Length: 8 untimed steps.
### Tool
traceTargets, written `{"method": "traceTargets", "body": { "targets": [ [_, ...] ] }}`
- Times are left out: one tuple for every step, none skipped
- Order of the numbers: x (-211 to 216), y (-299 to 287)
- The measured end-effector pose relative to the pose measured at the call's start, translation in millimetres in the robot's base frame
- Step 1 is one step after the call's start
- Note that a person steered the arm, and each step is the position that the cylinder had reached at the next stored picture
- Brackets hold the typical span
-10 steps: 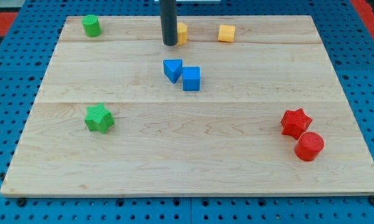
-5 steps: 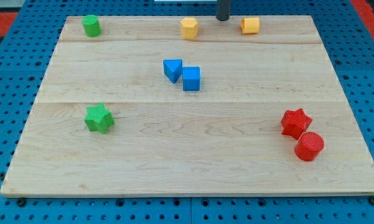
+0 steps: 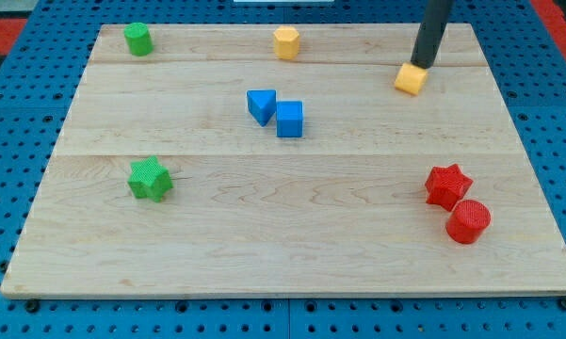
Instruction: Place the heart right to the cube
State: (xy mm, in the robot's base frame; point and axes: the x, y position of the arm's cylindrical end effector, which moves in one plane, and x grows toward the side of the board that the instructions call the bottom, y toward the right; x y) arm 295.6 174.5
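Note:
The blue cube [image 3: 289,120] sits a little above the board's middle, touching a blue triangular block [image 3: 261,104] on its upper left. A small yellow block [image 3: 410,79], its shape hard to make out but perhaps the heart, lies at the upper right, well to the cube's right and a little higher. My tip [image 3: 421,66] is at this yellow block's upper right edge, touching it or nearly so. The rod leans up toward the view's top. A yellow hexagonal block [image 3: 285,42] sits near the top edge, above the cube.
A green cylinder [image 3: 137,39] is at the top left and a green star [image 3: 150,179] at the left. A red star [image 3: 448,185] and a red cylinder [image 3: 468,221] touch each other at the lower right. The wooden board [image 3: 292,254] lies on a blue pegboard.
My tip has moved from the top middle to the right and down. The small yellow block has been pushed right and then down from the top edge.

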Motion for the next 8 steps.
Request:
{"method": "traceTargets", "body": {
  "targets": [
    [24.5, -50.2],
    [22.8, -25.1],
    [8.5, 9.1],
    [52.0, 39.0],
    [59.0, -7.1],
    [45.3, 10.1],
    [32.3, -20.8],
    [38.8, -79.8]
  ]
}}
